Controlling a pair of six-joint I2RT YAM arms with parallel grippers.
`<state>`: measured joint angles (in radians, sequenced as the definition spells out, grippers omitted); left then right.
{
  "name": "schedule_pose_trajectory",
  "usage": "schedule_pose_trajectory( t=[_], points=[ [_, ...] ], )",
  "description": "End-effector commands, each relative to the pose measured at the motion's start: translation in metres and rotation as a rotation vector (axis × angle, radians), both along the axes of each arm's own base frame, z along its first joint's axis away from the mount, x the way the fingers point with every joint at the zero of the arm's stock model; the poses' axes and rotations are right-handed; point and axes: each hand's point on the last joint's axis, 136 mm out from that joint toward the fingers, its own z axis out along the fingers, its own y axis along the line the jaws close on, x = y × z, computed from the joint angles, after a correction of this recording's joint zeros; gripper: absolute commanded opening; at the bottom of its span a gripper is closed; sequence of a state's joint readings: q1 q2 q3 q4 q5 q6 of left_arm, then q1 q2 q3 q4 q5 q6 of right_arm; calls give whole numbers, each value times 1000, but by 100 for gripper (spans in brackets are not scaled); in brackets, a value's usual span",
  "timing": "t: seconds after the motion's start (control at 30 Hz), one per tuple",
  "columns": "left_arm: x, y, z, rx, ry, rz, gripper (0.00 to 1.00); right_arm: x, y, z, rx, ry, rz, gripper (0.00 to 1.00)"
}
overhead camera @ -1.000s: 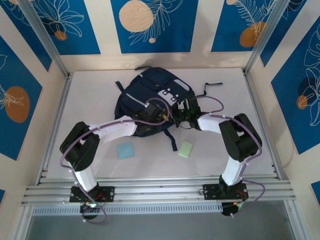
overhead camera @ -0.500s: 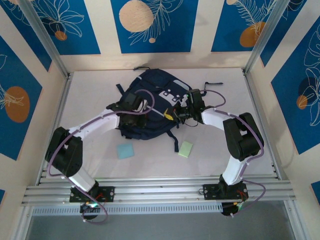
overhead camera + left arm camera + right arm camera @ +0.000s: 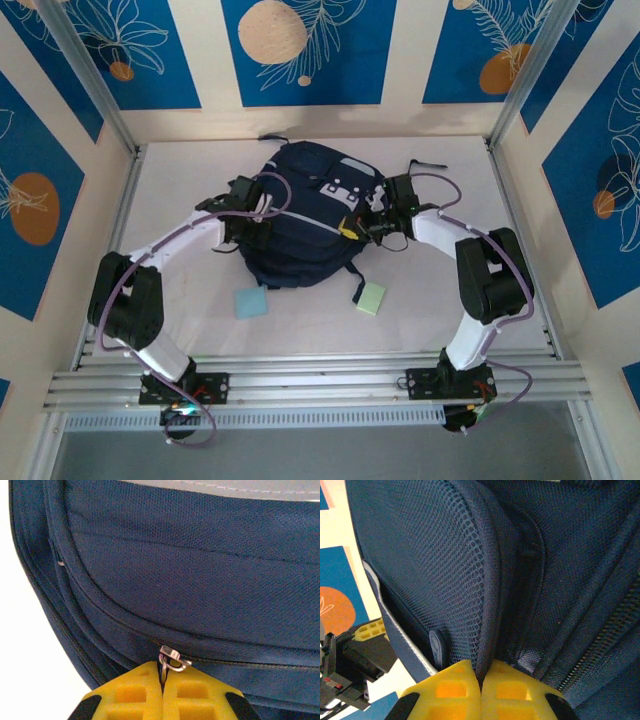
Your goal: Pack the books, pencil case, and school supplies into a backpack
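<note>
I see the left arm point(image 3: 185, 240) and right arm point(image 3: 440, 230) bent inward onto the backpack point(image 3: 300, 240) at mid-table, the left gripper point(image 3: 162, 675) pinched on its zipper pull point(image 3: 171, 659), the right gripper point(image 3: 481, 672) clamped on a padded mesh edge point(image 3: 487, 605).

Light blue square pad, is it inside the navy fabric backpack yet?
No, the light blue square pad lies flat on the white table, outside the navy fabric backpack.
</note>
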<state>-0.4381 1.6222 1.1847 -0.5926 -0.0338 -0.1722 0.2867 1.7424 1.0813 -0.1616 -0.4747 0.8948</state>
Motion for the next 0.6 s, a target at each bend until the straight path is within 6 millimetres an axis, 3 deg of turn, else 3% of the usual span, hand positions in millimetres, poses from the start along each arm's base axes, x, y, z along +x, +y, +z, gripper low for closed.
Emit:
schedule_pose_trajectory(
  t=[0.0,0.2,0.33,0.37,0.5,0.57],
  points=[
    [-20,-9,9,-61,66,-56,0,34,-35,17,-109,-115,-40,0],
    [-57,-65,14,-161,107,-182,0,73,-67,22,-204,-145,-99,0],
    [-74,-120,21,-327,137,-252,0,93,-79,24,-185,-132,-150,0],
    [-75,-131,24,-358,139,-266,0,96,-80,26,-176,-134,-158,6],
    [-65,-166,29,-422,136,-293,0,89,-83,40,-177,-161,-187,47],
    [-54,-177,31,-434,119,-290,0,77,-86,48,-179,-171,-200,57]
  ],
)
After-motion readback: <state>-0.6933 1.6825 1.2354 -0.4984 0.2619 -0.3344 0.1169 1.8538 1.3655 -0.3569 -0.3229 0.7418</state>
